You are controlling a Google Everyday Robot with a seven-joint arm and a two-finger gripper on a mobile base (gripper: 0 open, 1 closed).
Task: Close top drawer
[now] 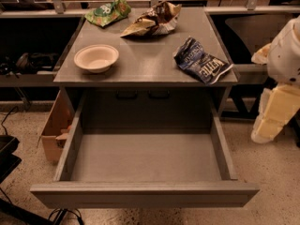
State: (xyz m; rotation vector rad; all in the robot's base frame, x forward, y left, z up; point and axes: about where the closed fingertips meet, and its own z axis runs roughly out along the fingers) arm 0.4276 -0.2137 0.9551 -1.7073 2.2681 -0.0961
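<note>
Item 1, gripper: I read it as the cream-coloured end of the arm at the right edge of my view. It hangs higher than the cabinet top, out past the drawer's right wall and apart from it. It is released, and I see nothing held in it.

Item 2, top drawer: matte grey, with a plain flat front. It is pulled far out toward the camera, so its grey floor and both side walls are in full sight. The front panel lies nearest me, at the bottom of the view.

Item 3, cabinet top: a grey surface behind and above the open drawer, carrying four things.
- A pale bowl, upright, on the left side.
- A green snack bag at the back left corner.
- A crumpled brown bag at the back centre, just beside the green one.
- A dark blue chip bag on the right, near the front edge (one corner reaches the right rim).

Item 4, cardboard box: on the speckled floor, against the cabinet's left side.
</note>
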